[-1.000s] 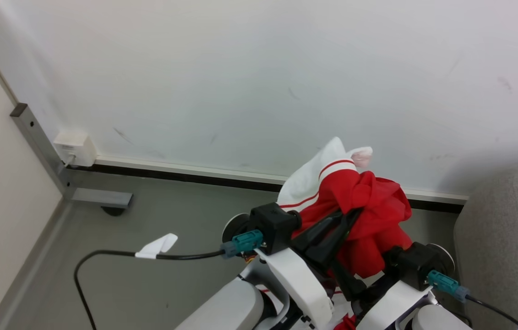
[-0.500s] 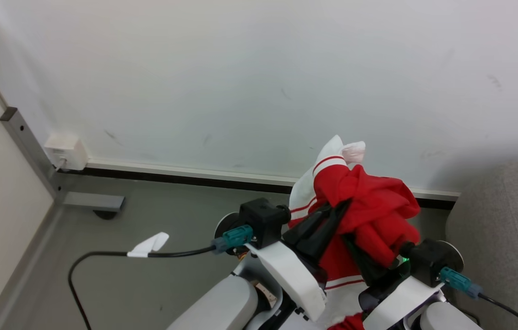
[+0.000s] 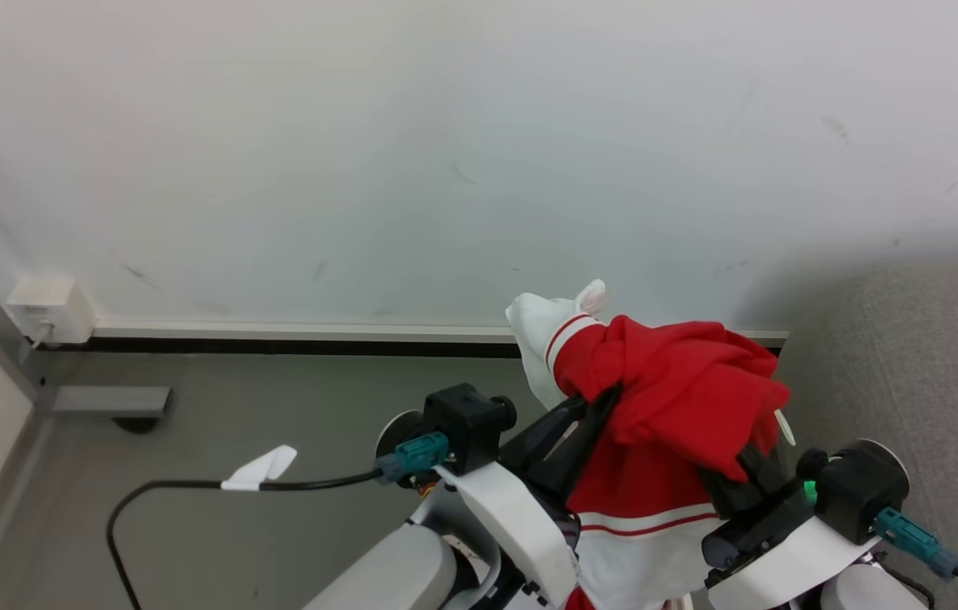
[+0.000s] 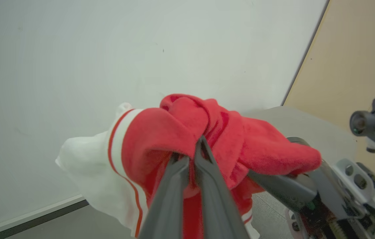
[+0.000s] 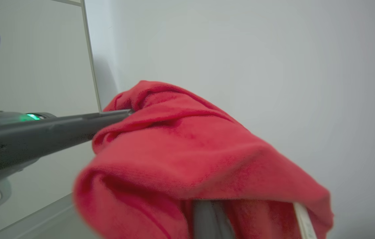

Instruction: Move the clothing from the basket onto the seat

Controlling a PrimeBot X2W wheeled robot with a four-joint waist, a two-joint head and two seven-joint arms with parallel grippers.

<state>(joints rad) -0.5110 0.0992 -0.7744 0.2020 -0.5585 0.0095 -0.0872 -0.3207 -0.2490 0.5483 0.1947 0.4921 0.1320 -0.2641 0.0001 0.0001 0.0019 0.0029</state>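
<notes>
Head view: clothing (image 3: 673, 398) bunched aloft between both arms, seat (image 3: 910, 356) near on the right. Fabric soft, light, limp; hangs in loose folds. Left wrist view: left claw (image 4: 189, 154) clenched on a thick red fold, judged a sound hold. Right wrist view: right claw (image 5: 207, 215) buried under fabric; closure cannot be told, nor whether it grips.

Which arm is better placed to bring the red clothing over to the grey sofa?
Right, probably. The right pincer, buried in the clothing, is on the side nearest the seat; the left pincer pinches the fabric farther from it.
</notes>
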